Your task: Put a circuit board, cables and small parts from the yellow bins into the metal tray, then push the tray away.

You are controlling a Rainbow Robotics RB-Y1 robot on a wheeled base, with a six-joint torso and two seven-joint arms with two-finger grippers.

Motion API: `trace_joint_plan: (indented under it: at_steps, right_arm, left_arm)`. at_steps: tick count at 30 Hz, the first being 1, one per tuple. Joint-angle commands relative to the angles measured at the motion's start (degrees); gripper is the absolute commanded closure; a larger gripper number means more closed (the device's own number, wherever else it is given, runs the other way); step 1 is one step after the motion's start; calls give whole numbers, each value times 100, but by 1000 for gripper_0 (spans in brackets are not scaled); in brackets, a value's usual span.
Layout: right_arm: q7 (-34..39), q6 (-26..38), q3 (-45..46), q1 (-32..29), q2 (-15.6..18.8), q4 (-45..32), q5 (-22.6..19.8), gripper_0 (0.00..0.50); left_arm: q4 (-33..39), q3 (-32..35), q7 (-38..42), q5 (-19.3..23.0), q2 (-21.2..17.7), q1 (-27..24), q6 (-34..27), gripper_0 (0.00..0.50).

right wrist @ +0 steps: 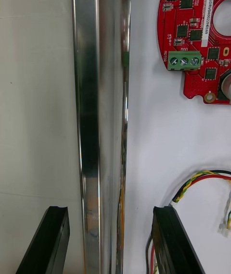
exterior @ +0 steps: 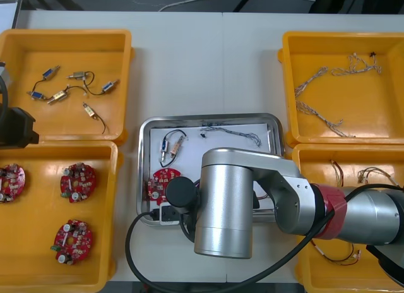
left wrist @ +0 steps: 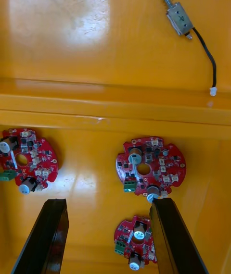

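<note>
The metal tray (exterior: 273,125) lies mid-table, white inside, holding a red circuit board (exterior: 161,181), two small metal parts (exterior: 172,146) and a twisted blue and white cable (exterior: 235,134). My right arm (exterior: 252,192) reaches across the tray's near right corner. My right gripper (right wrist: 113,240) is open and straddles the tray's rim (right wrist: 101,110): one finger is outside over the table, the other inside near a red and yellow cable (right wrist: 202,177) and the circuit board (right wrist: 197,38). My left gripper (left wrist: 108,238) hangs open over circuit boards (left wrist: 149,166) in a yellow bin (left wrist: 96,96).
The far left bin (exterior: 124,84) holds several small metal parts (exterior: 60,95); the near left bin (exterior: 112,211) holds several circuit boards (exterior: 77,179). On the right, the far bin (exterior: 287,84) has blue and white cables (exterior: 319,113). The near bin (exterior: 300,179) has red and yellow cables (exterior: 369,175). My left arm (exterior: 16,125) is at the left edge.
</note>
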State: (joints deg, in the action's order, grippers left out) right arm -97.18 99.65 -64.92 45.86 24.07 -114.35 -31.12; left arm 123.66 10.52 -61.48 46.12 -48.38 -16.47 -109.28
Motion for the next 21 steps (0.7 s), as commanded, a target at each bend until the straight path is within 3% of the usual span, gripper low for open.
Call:
trace_joint_plan:
  at_steps: [1,21]
  right_arm:
    - [-126,-77,-100,-95,-157,-52,185,0]
    - [-319,-314,-188,-692,-113,-52,835,0]
  left_arm:
    - [176,301,13,-85,-58,118,-41,0]
    - [193,380,-31,-243,48,74,381,0]
